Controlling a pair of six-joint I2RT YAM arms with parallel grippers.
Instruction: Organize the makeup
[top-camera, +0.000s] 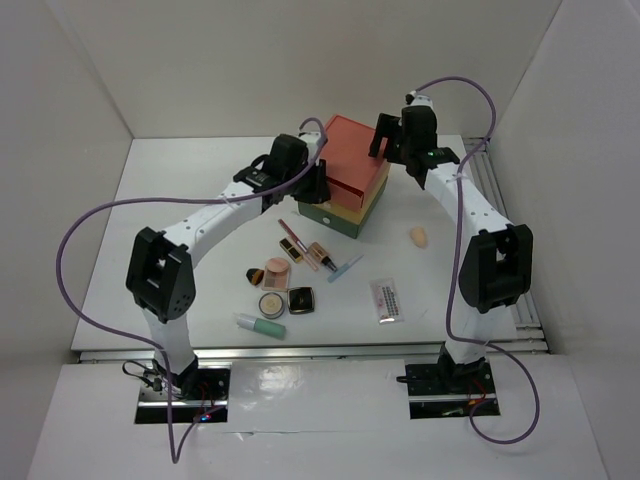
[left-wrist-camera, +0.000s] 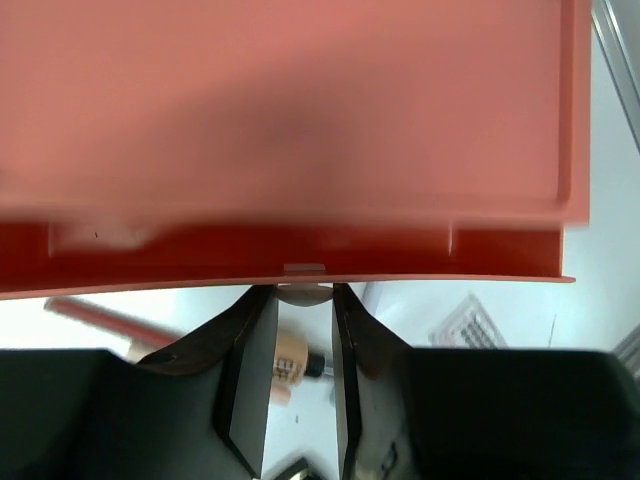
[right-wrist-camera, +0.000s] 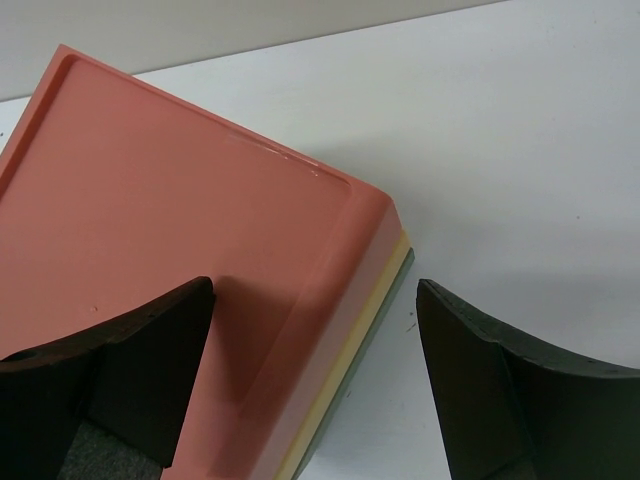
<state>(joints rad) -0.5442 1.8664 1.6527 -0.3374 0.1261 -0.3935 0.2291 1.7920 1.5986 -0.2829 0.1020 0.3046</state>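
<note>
I am pinching the coral drawer's grey pull (left-wrist-camera: 305, 291) in my narrow left tool (left-wrist-camera: 304, 298), holding my right tool (right-wrist-camera: 312, 300) wide above the box (top-camera: 345, 165); the makeup (top-camera: 285, 275) is lying at the middle of the worktop (top-camera: 190, 210), before it.

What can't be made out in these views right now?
- Left wrist: whether the left gripper grips the coral, yellow and green stacked drawer box; blurred.
- Top: the same, hidden by the arm's own wrist.
- All views: drawer insides, behind the box's walls.
- Top: print on the clear plastic lash pack, too small.
</note>
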